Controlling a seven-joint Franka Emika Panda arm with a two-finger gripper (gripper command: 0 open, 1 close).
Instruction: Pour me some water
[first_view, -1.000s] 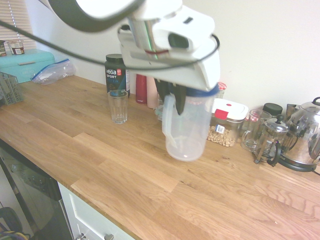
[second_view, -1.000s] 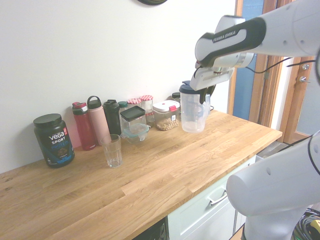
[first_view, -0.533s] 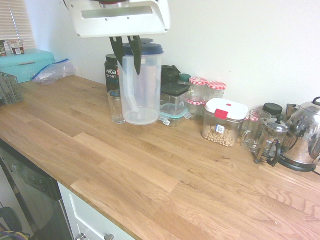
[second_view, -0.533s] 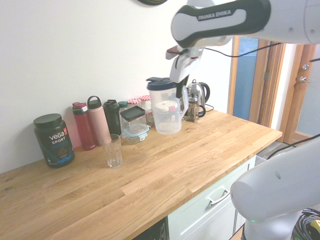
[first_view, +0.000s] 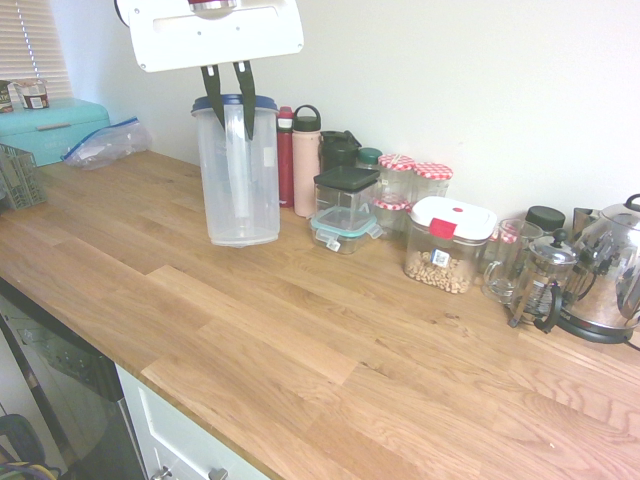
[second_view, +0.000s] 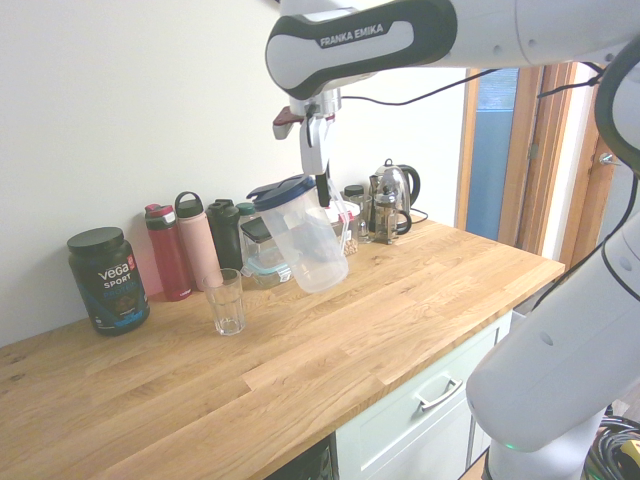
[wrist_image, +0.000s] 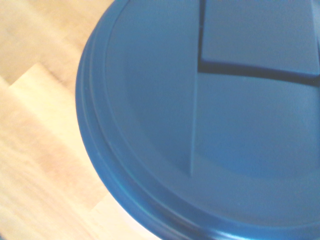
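Pitcher (second_view: 302, 238) hangs tilted above the tabletop (second_view: 330, 350), its handle clenched in the jaws, near the glass (second_view: 226, 301). Tipping before its spout is over the glass would likely spill nothing, as the pitcher looks empty.

Bottles (first_view: 305, 160); jars (first_view: 415, 185); kettle (first_view: 612, 270); bread bin (first_view: 50, 128).

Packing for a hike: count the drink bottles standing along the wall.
3, in a row behind the glass: red bottle, pink bottle beside it, then dark bottle, all right of the protein tub in the second exterior view. The held jug may hide others.
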